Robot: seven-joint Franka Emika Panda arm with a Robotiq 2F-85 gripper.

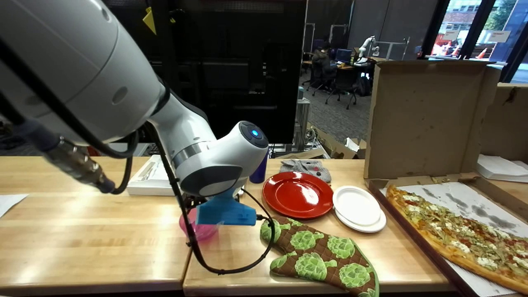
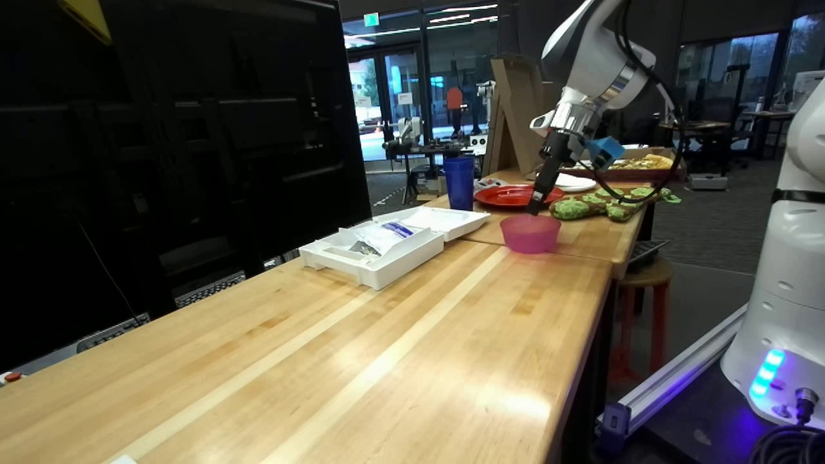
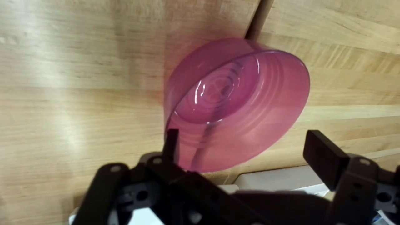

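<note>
A translucent pink bowl [image 2: 530, 235] stands upright on the wooden tabletop, close to a seam in it. My gripper [image 2: 535, 207] slants down at the bowl's rim in that exterior view. In the wrist view my gripper [image 3: 242, 132] is open, its fingers wide apart. The left finger [image 3: 172, 143] overlaps the near left part of the bowl [image 3: 275, 93]; whether it touches the wall I cannot tell. The right finger [image 3: 325, 159] is outside the bowl, apart from it. Nothing is gripped. A blue wrist piece [image 1: 226, 209] hides the fingers in an exterior view, where the bowl [image 1: 206, 233] is partly covered.
An open white box [image 2: 399, 258] lies near the bowl. Beyond are a blue cup [image 2: 459, 183], a red plate [image 1: 297, 194], white plates [image 1: 357, 206], an artichoke-print oven mitt [image 1: 321, 255] and a grey knitted item [image 1: 307, 167]. An open pizza box [image 1: 429, 123] holds pizza [image 1: 458, 235].
</note>
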